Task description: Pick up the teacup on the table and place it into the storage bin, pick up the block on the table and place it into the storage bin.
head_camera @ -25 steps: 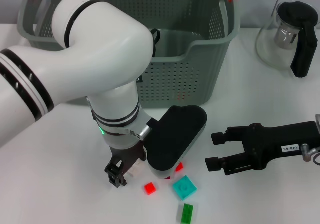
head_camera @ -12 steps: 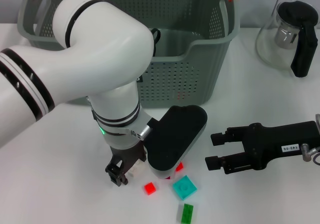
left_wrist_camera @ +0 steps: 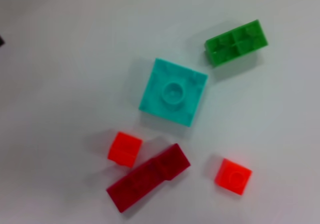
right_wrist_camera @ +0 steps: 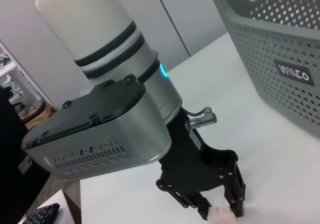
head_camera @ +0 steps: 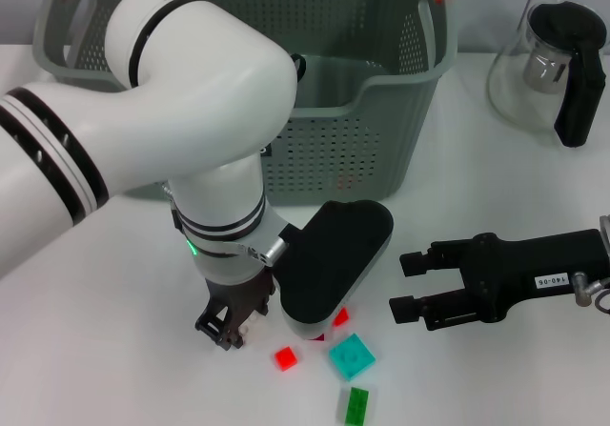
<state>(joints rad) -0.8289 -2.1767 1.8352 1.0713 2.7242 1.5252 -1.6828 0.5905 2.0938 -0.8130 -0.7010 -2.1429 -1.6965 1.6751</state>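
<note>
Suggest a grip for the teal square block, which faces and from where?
Take the teal block from straight above, fingers closing on two opposite flat side walls. It lies flat on the table, hollow underside up, so the sides are the only parallel faces on offer. Pick the pair facing away from the green block and dark red block, which sit close by; the other sides look freer.

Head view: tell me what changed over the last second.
The left claw closed further, staying low over the table, fingers closing around a small white block. The right claw, the storage bin and the coloured blocks, such as the teal block, stayed put.
</note>
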